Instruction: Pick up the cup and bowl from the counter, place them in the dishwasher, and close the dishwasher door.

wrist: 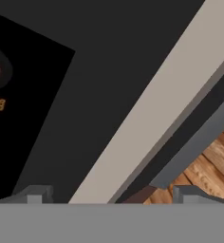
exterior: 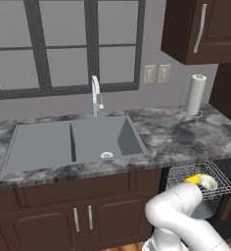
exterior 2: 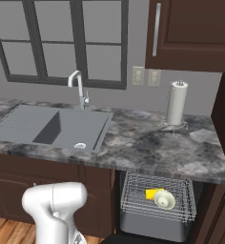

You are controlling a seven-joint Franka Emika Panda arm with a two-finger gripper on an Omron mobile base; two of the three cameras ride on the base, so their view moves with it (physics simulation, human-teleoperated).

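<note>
**Inspector:** Report where the task items sit.

**Operator:** I see the cup (exterior 2: 153,193) and the bowl (exterior 2: 164,199) both in the pulled-out wire rack (exterior 2: 133,200) of the dishwasher (exterior 2: 155,228), under the table (exterior 2: 171,152). In the right base view the bowl lies tilted on its side, touching the cup at the cup's 4 o'clock. In the left base view the same pair shows at the 4 o'clock part of the picture, the cup (exterior: 192,179) just beside the bowl (exterior: 208,182).

**Inspector:** Dishwasher door?

**Operator:** Open. In the hand view I look closely at a flat black panel, the dishwasher door (wrist: 109,71), with a pale bar handle (wrist: 156,114) running diagonally from 7 o'clock to 1 o'clock. Wood floor (wrist: 213,166) shows at 4 o'clock.

**Inspector:** Claw condition?

**Operator:** Of the claw (wrist: 111,194) I see two dark fingertips (wrist: 35,193) at the bottom edge, set well apart, so I read it as wide with nothing between them. I cannot tell whether it touches the handle.

**Inspector:** Surroundings?

**Operator:** On the table, the grey double sink (exterior: 73,142) with its faucet (exterior: 95,95) at 12 o'clock of the basin, and a paper-towel roll (exterior: 196,95) standing upright well apart, toward 3 o'clock.
</note>
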